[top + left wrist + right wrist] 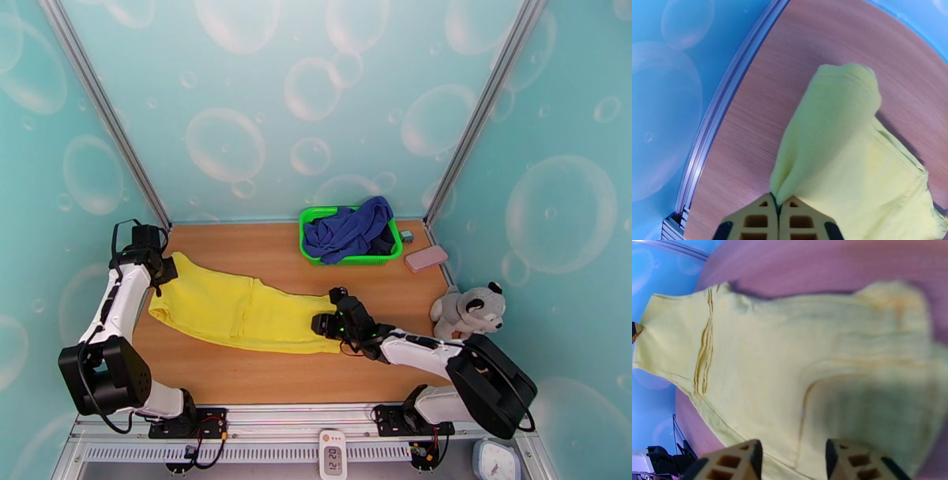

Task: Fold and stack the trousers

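Two ends: left gripper (776,201) clamps trousers (237,309) by table's (261,379) left edge; right gripper (792,448), jaws apart, over other end.

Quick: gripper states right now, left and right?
Left gripper: closed, pinching the trousers.
Right gripper: open, over the trousers.

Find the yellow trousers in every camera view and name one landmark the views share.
Top external: trousers stretch left to centre on the table.
Left wrist: trousers centre to lower right, corner pinched in the left gripper.
Right wrist: trousers across most of the picture, beyond the right gripper.
Shared landmark: the wooden table.
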Controlling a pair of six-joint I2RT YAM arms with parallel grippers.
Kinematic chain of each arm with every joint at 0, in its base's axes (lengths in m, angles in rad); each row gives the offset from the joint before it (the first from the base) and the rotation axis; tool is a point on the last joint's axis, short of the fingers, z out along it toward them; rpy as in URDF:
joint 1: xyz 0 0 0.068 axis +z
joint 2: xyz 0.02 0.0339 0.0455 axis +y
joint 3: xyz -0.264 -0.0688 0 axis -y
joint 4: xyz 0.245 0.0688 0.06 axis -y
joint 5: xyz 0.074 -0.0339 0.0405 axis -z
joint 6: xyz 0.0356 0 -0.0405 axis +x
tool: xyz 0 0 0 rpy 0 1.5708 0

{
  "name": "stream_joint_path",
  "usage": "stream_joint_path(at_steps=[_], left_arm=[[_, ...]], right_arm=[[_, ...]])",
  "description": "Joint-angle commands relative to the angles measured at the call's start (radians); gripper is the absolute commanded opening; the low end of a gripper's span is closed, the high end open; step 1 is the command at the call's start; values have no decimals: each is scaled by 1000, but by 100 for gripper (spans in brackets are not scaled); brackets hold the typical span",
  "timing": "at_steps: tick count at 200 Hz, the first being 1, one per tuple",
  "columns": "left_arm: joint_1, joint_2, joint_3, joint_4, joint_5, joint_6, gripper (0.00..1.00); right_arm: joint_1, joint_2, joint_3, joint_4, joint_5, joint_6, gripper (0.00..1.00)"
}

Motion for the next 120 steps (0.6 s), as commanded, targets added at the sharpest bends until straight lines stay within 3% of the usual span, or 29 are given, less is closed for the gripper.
stream_joint_path(at_steps=[1,16,47,120], left_arm=[[-70,-60,38,-74,205,-13,0],[-152,-83,29,-86,320,-50,0],[-344,-108,30,-99,359,-179,0],[-730,-29,-43,131,353,-499,0]], right_arm=[[-97,-117,-20,9,38,-110,58],[-172,-170,-47,53,-21,-163,66],[-261,-180,-56,65,-142,-216,67],[-262,-100,-121,214,-248,-158,66]])
